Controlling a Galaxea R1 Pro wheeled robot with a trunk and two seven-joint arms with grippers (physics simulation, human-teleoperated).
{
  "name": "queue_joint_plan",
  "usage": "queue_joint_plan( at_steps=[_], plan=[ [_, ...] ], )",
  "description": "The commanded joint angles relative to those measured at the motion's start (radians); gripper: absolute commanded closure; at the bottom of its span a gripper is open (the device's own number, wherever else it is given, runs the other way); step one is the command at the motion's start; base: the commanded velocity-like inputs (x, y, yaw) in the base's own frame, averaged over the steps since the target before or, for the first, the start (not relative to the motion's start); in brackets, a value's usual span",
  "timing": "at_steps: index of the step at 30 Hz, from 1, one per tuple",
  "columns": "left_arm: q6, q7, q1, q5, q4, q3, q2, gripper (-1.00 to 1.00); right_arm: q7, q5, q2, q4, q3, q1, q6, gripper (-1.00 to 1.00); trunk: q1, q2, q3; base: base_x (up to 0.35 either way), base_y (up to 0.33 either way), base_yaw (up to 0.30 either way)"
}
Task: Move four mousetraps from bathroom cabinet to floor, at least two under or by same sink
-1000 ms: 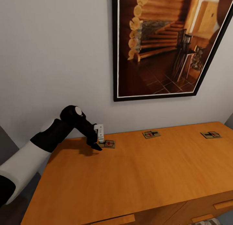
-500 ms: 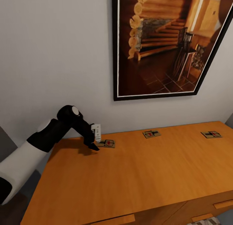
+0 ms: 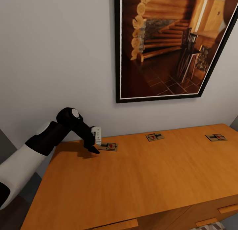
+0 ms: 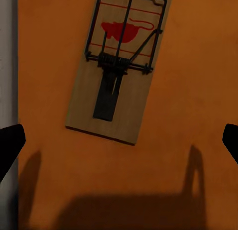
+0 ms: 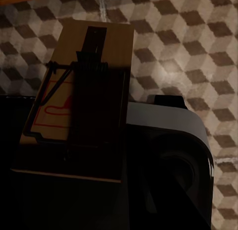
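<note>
The left hand (image 3: 96,147) is held wide open, empty, just left of the leftmost mousetrap (image 3: 109,146) on the cabinet (image 3: 138,183), while another mousetrap (image 5: 79,98) is gripped by the right hand.

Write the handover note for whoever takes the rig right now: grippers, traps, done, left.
Left gripper: open, low over the cabinet top, just short of the leftmost mousetrap, which lies flat in the left wrist view ahead of the spread fingertips.
Right gripper: shut on a fourth mousetrap, held above the bathroom floor.
Middle mousetrap and right mousetrap: flat on the cabinet top near the wall.
Done: one trap picked up.
Left: grasp the leftmost trap, then set all four on the patterned floor, at least two by the sink.
</note>
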Motion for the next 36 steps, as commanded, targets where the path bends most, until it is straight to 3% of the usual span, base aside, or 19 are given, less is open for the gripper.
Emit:
queue_joint_plan(
  at_steps=[1, 18, 36],
  plan=[
    [0.011, -0.007, -0.001, -0.007, -0.002, -0.001, 0.000, -1.00, 0.005, -0.012, 0.000, 0.001, 0.008, -0.001, -0.003, 1.00, 0.000, 0.000, -0.001, 0.000, 0.000, 0.000],
    [0.011, -0.007, -0.001, -0.007, -0.061, 0.026, -0.001, -1.00, 0.004, -0.012, 0.000, 0.001, 0.007, -0.001, -0.004, 1.00, 0.000, 0.000, -0.001, 0.000, 0.000, 0.000],
    [0.004, -0.007, -0.001, -0.006, -0.081, 0.028, 0.001, -1.00, 0.003, -0.012, 0.000, 0.001, 0.007, -0.001, -0.004, 1.00, 0.000, 0.000, -0.001, 0.000, 0.000, 0.000]
  ],
)
